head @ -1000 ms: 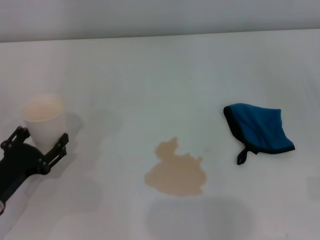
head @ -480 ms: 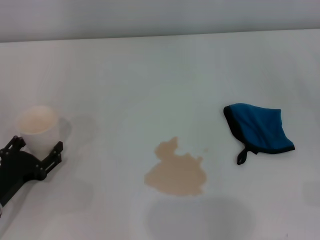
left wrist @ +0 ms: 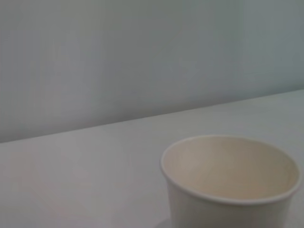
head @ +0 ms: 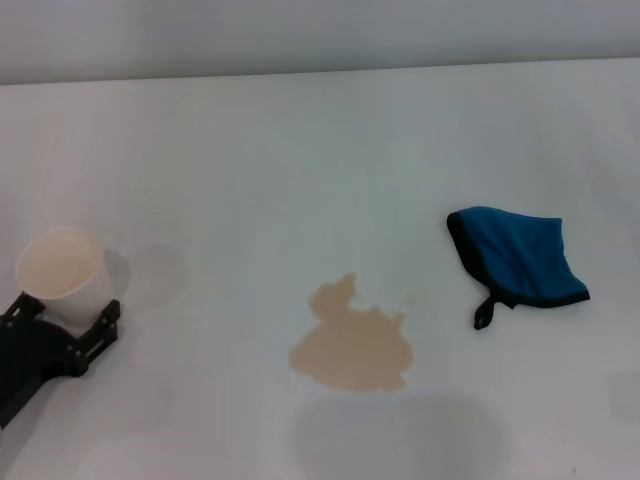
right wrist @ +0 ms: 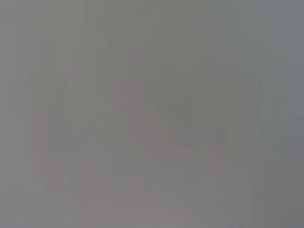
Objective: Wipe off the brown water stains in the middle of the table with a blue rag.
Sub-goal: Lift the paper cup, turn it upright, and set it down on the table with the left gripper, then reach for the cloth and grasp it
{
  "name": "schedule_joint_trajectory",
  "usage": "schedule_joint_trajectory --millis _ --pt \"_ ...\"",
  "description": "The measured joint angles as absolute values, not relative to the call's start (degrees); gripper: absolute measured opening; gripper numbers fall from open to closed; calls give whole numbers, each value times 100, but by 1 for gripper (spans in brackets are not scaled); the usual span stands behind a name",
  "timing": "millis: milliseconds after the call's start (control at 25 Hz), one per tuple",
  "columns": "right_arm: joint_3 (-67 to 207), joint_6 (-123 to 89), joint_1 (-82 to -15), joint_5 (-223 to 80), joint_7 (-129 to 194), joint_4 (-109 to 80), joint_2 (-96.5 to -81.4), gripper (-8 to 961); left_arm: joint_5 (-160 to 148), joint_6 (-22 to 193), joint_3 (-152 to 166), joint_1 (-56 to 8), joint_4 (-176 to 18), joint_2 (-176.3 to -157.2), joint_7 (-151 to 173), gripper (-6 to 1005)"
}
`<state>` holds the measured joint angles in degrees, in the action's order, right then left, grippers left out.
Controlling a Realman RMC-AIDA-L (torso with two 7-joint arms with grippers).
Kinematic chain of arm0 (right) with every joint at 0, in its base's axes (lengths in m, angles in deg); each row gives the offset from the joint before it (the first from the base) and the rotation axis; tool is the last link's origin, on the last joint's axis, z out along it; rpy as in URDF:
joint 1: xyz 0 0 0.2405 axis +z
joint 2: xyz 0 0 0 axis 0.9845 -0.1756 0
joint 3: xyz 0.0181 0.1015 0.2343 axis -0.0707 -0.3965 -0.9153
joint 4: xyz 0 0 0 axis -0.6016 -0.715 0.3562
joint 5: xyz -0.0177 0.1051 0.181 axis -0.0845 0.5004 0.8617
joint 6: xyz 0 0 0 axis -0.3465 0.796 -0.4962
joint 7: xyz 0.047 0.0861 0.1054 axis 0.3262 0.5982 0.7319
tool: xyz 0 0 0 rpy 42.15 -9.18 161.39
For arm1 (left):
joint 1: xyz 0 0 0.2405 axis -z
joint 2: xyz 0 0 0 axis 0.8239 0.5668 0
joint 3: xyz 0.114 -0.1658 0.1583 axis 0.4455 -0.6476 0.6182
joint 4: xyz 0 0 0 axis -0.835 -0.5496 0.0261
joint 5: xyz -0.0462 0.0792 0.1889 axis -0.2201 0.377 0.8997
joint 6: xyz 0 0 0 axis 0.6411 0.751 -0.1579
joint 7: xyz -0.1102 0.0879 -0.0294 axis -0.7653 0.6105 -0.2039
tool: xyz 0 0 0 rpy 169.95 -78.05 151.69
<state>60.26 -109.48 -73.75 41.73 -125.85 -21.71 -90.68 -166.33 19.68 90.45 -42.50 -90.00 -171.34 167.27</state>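
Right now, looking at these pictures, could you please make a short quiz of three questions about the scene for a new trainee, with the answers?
1. True or false: the blue rag lies on top of the brown water stains.
2. Which hand holds the white paper cup? A) left hand B) right hand C) neither
3. Fill in: the rag lies to the robot's ____ of the stains.

Key:
1. False. The rag lies apart from the stains on the table, not yet picked up.
2. A. The left hand grips the cup near the table's left edge; the right hand is out of view.
3. right
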Motion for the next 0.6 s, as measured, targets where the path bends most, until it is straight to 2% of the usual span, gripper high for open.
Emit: schedule_joint_trajectory --millis 280,480,600 --pt "6016 -10947 -7386 4174 -12584 -2169 -9068 855 -16637 1732 9039 -4346 -8996 -17135 16754 782" --pt "6017 -10981 -7417 4174 -12584 -2169 -9073 855 -16641 1722 9041 -4355 -8995 -17122 16757 877" --pt "6018 -10988 -7440 4174 -12584 -2170 -9075 855 -16641 1725 9041 -4363 -8990 -17121 16758 877"
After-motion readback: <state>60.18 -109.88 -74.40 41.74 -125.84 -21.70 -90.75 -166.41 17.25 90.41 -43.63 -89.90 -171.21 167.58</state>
